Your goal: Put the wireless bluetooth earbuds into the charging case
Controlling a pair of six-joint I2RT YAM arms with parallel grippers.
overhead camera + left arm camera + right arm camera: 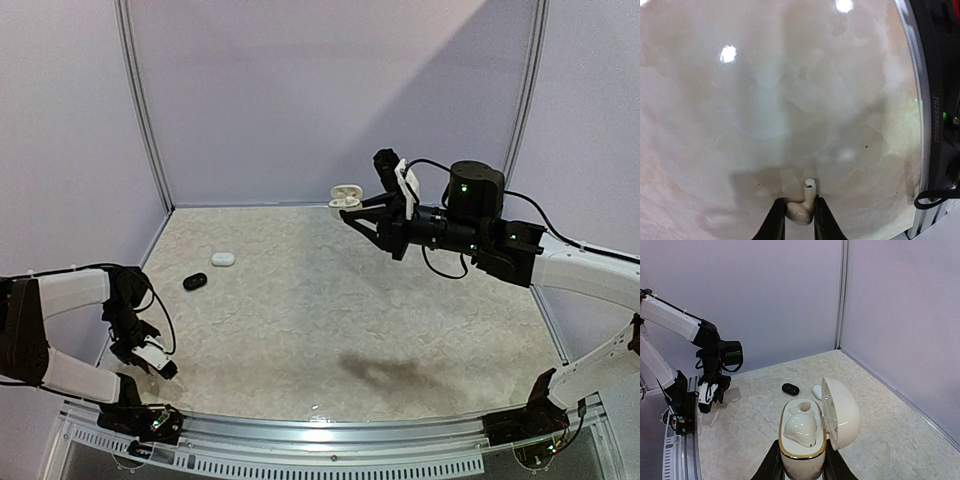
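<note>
The left tool (799,204) is pinching one white earbud (801,212) between its tips, low at the near left edge of the surface (790,100). The right tool (801,452) is gripping the charging case (800,432) up in the air, its lid (841,412) standing open. A black case (195,282) and a white case (223,259) are lying on the surface, near each other and well apart from both tools.

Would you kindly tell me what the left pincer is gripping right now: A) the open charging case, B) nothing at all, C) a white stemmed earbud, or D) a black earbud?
C: the left wrist view shows the left pincer shut on a white earbud, its short stem sticking out past the fingertips.
</note>
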